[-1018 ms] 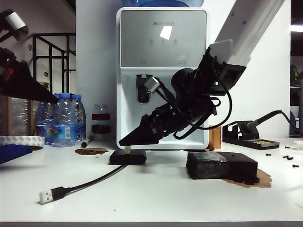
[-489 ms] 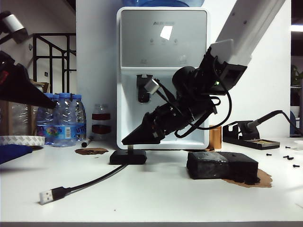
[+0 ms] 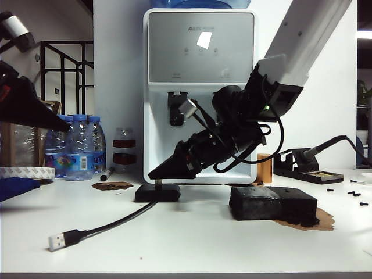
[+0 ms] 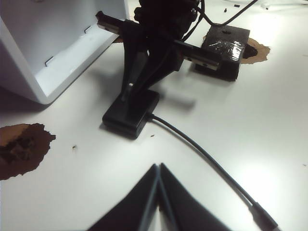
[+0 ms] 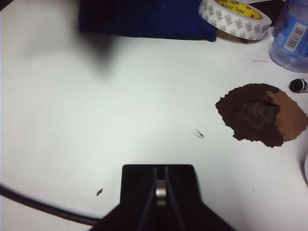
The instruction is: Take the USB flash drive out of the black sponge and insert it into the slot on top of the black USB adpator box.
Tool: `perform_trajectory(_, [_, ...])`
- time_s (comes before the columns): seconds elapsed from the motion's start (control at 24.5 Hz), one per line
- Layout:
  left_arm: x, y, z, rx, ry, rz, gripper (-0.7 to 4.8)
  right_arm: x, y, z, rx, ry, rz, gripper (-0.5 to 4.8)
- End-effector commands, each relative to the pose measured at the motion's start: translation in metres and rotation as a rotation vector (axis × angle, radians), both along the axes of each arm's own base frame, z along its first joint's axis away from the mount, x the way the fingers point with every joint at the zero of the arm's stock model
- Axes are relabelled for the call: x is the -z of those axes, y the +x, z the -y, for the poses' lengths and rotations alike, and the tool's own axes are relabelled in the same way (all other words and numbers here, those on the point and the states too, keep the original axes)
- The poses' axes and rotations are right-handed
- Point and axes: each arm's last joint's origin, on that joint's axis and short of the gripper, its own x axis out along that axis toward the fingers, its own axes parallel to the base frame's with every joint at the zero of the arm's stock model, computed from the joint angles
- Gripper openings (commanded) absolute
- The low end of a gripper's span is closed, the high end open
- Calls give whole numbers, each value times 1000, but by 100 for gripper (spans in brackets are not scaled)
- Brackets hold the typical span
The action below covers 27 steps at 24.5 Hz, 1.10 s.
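Right wrist view showed right gripper (image 5: 160, 192) pinching the small silver-grey USB flash drive (image 5: 160, 191) upright over the flat matte adaptor box (image 5: 159, 185) (left gripper (image 4: 157, 192) pressed together, hovering well apart).

Exterior view faces the table (image 3: 192, 244) side-on; both wrist views look down, sharing the black USB adpator box (image 4: 131, 113).

My white table (image 3: 192, 244) carries the black USB adpator box (image 3: 157, 193) near centre. Its cable (image 3: 113, 222) trails toward 8 o'clock, ending in a silver plug (image 3: 56, 242). The black sponge (image 3: 272, 203) lies at 3 o'clock on a brown patch (image 3: 322, 221). Water bottles (image 3: 75, 148) stand at 10 o'clock.
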Motion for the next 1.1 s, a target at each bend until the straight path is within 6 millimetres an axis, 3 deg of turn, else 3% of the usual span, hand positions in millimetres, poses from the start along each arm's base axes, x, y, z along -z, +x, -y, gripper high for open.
perform_trajectory(0.04, [-1, 0, 1, 9, -4, 9, -4, 0, -1, 0, -8, 8, -13, -1])
perform_trajectory(1.1, [-1, 0, 1, 11, -6, 9, -4, 24, -3, 4, 26, -55, -113, -1])
